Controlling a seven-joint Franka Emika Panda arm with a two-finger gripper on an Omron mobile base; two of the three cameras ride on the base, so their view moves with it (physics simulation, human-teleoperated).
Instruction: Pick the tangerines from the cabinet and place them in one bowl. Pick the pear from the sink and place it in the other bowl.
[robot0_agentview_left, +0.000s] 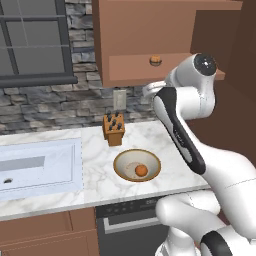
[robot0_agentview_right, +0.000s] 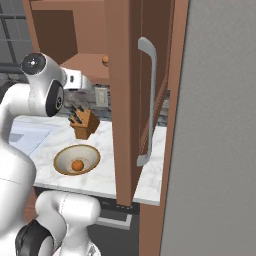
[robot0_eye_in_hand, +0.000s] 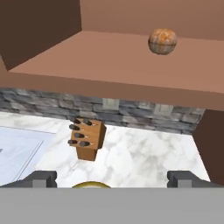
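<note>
The duller tangerine (robot0_eye_in_hand: 162, 41) rests on the shelf board of the open wall cabinet (robot0_agentview_left: 145, 67), toward its back. It also shows as a small fruit (robot0_agentview_left: 156, 60) from the left base view. My gripper (robot0_eye_in_hand: 113, 178) is open and empty, its fingertips (robot0_eye_in_hand: 43, 177) wide apart, below and in front of the shelf edge, well short of that fruit. The brighter tangerine (robot0_agentview_left: 141, 170) lies inside the tan-rimmed shallow bowl (robot0_agentview_left: 121, 162) on the counter. The pear and the grey translucent bowl are out of view.
A wooden knife block (robot0_agentview_left: 114, 129) stands at the stone back wall, behind the bowl. The sink (robot0_agentview_left: 35, 170) lies to the left in the marble counter. The open cabinet door with its grey handle (robot0_agentview_right: 147, 100) hangs to the right of the arm.
</note>
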